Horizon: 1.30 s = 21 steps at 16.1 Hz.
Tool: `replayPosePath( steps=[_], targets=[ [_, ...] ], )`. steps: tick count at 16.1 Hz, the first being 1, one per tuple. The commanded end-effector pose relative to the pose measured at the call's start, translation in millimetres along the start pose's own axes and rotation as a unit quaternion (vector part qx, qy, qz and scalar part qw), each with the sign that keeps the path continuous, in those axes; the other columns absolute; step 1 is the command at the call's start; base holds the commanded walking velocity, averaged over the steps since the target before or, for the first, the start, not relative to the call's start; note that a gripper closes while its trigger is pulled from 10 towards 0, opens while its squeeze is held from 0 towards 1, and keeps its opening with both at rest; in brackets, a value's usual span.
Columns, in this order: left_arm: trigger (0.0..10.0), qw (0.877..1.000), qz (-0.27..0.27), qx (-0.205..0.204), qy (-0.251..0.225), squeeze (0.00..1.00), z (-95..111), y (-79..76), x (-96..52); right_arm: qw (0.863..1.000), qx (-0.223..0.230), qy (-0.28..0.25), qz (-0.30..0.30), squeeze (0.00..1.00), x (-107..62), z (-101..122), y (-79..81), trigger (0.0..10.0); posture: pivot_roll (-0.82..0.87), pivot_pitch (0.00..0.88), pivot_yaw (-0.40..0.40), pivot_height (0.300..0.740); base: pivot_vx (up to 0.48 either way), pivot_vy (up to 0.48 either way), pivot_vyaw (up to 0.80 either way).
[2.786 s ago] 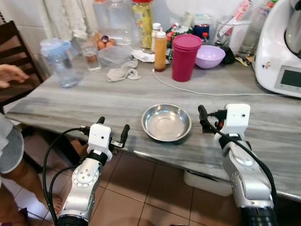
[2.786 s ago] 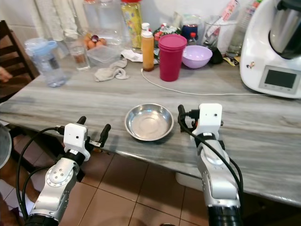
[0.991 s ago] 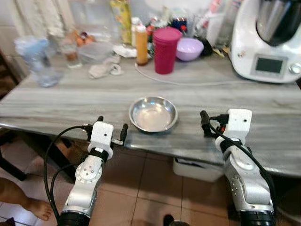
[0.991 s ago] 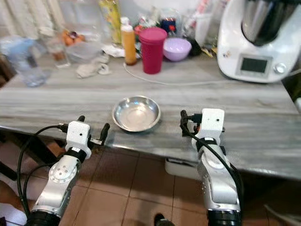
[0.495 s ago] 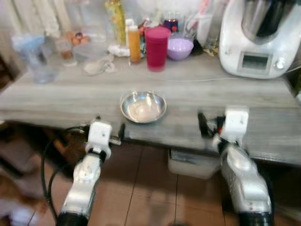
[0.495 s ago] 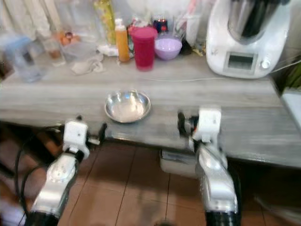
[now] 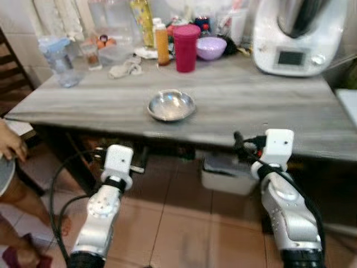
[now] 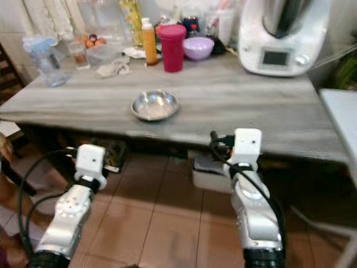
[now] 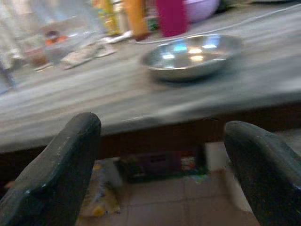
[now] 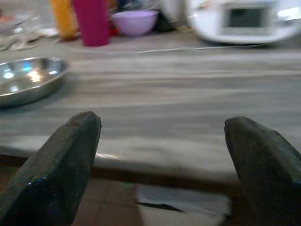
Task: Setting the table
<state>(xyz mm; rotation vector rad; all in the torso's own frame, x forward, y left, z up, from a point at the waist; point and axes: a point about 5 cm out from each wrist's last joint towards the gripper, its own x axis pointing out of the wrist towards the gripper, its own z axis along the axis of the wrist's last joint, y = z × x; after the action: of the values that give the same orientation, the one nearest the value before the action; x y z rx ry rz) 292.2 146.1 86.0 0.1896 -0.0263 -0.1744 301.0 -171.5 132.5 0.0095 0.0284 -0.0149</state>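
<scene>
A steel bowl (image 7: 171, 105) sits empty near the front edge of the grey marble table (image 7: 251, 100). It also lies ahead in the left wrist view (image 9: 193, 54) and in the right wrist view (image 10: 26, 84). My left gripper (image 7: 121, 154) is open and holds nothing. It hangs in front of the table edge, at about tabletop height, over the tiled floor. My right gripper (image 7: 259, 142) is open and empty too, at about the same distance from the edge. Both sets of black fingers (image 9: 51, 165) (image 10: 61, 160) frame the table front.
Along the table's back stand a magenta tumbler (image 7: 185, 40), an orange bottle (image 7: 162, 36), a purple bowl (image 7: 211, 47), a white kitchen machine (image 7: 298, 33), a water jug (image 7: 56, 53) and a cloth (image 7: 127, 68). A white box (image 7: 226, 176) sits under the table. A person (image 7: 8, 148) stands at left.
The camera has backed away from the table, so the bowl and table look farther and smaller. Both grippers, held as before, now lie in front of the edge.
</scene>
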Motion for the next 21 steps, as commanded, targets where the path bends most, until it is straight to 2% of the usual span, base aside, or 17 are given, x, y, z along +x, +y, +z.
replayPosePath(
  steps=[1, 7, 10, 12, 14, 16, 18, 21],
  targets=[
    [10.0, 1.0, 0.001, 0.01, 0.001, 0.0, 1, 4.2, 0.4, 1.0, 0.005, -0.003, -0.002, 0.0, 1.2, 2, 1.5, 10.0, -0.22, 0.031, 0.041, 0.74, -0.319, 0.0, 0.0],
    [10.0, 1.0, -0.021, 0.011, -0.006, 0.0, 5, 1.5, -3.3, 1.0, 0.009, -0.005, -0.024, 0.0, -2.9, 1, -4.4, 10.0, -0.23, 0.071, 0.079, 0.74, -0.309, 0.0, 0.0],
    [10.0, 0.999, -0.045, 0.0, -0.029, 0.0, 17, 2.8, 2.0, 0.999, 0.014, -0.01, -0.044, 0.0, -4.5, 3, -6.8, 10.0, -0.24, 0.088, 0.088, 0.74, 0.0, 0.0, 0.0],
    [10.0, 0.998, -0.049, -0.03, -0.04, 0.0, 21, 9.1, 4.7, 0.999, 0.015, -0.018, -0.039, 0.0, -0.7, 6, -1.0, 10.0, -0.25, 0.056, 0.09, 0.74, 0.0, 0.0, 0.0],
    [10.0, 0.998, -0.028, -0.028, -0.046, 0.0, 26, 8.8, 9.4, 0.999, 0.02, -0.019, -0.032, 0.0, 2.2, 6, 2.9, 10.0, -0.2, 0.039, 0.091, 0.74, 0.0, 0.0, 0.0],
    [10.0, 0.997, -0.03, -0.04, -0.062, 0.0, 38, 9.2, 10.3, 1.0, 0.014, -0.021, -0.01, 0.0, 7.5, 7, 10.7, 10.0, -0.18, 0.063, 0.095, 0.74, 0.0, 0.0, 0.0],
    [10.0, 0.997, -0.034, -0.039, -0.052, 0.0, 31, 10.0, 7.1, 1.0, 0.017, -0.02, -0.01, 0.0, 9.0, 6, 13.9, 10.0, -0.18, 0.077, 0.09, 0.74, 0.0, 0.0, 0.0],
    [10.0, 0.997, -0.032, -0.047, -0.051, 0.0, 31, 6.4, 5.9, 0.999, 0.022, -0.025, -0.008, 0.0, 5.9, 8, 15.7, 10.0, -0.18, 0.065, 0.092, 0.74, 0.0, -0.123, 0.0]
  ],
)
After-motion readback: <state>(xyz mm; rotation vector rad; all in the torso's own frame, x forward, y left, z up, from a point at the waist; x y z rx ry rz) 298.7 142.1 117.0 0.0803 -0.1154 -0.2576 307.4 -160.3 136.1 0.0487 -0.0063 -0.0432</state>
